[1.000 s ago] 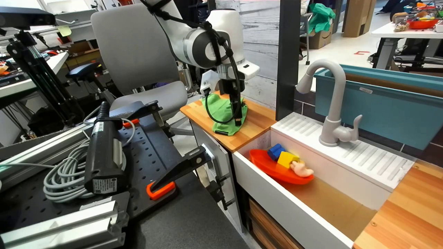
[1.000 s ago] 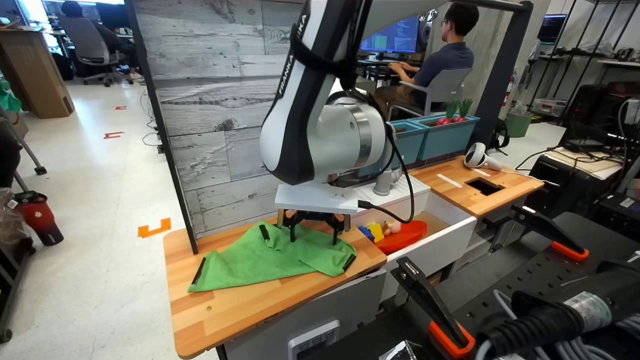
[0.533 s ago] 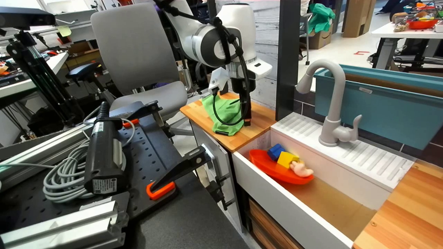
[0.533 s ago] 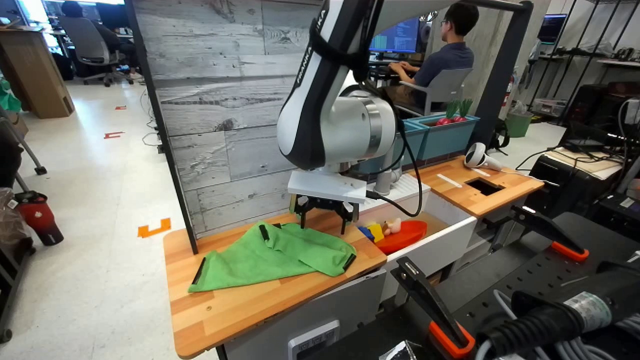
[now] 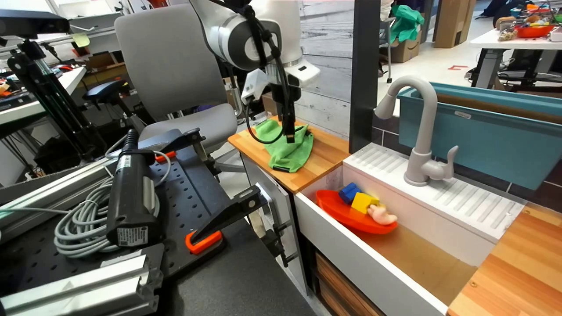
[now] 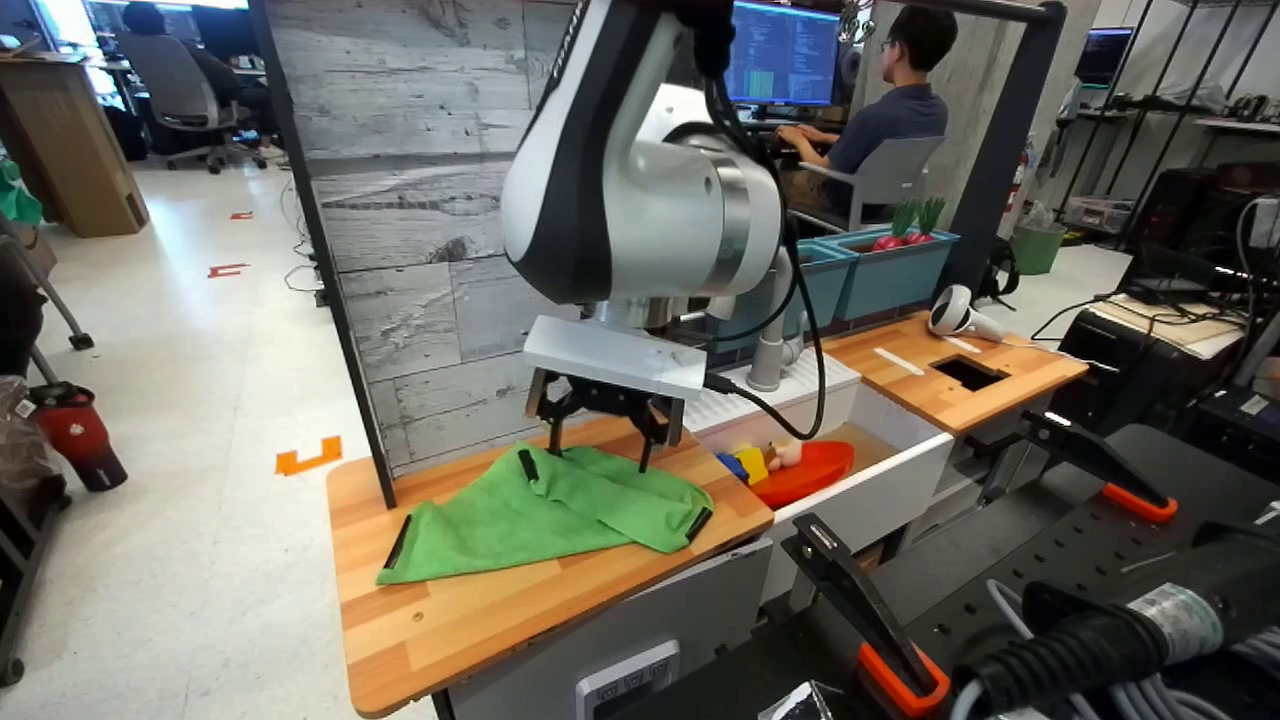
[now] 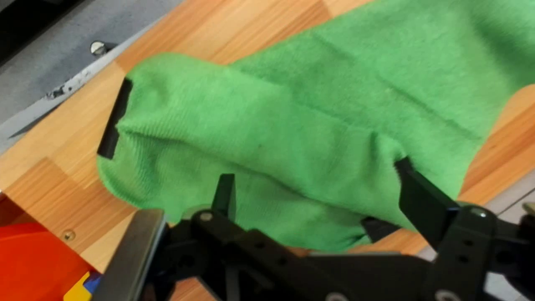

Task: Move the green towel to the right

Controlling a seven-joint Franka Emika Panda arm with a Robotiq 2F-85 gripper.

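The green towel (image 6: 560,520) with black edge tabs lies crumpled and partly folded on the wooden counter (image 6: 420,640). It shows in both exterior views, here too (image 5: 285,153), and fills most of the wrist view (image 7: 267,125). My gripper (image 6: 600,462) is open and empty, above the towel's rear part near the wall panel. In an exterior view the gripper (image 5: 290,138) hides part of the towel. In the wrist view the two fingers of the gripper (image 7: 315,173) stand wide apart, with towel below and between them. I cannot tell whether a fingertip touches the cloth.
A grey wood wall panel (image 6: 420,250) stands behind the counter. Beside the counter is a white sink (image 5: 373,267) holding a red tray (image 5: 338,217) with a blue block, a yellow block and a pink piece. A grey faucet (image 5: 426,127) rises behind the sink.
My gripper first shifted toward the sink, clear of the cloth in view. It has since moved back over the towel and sits higher and slightly tilted. The towel looks unmoved.
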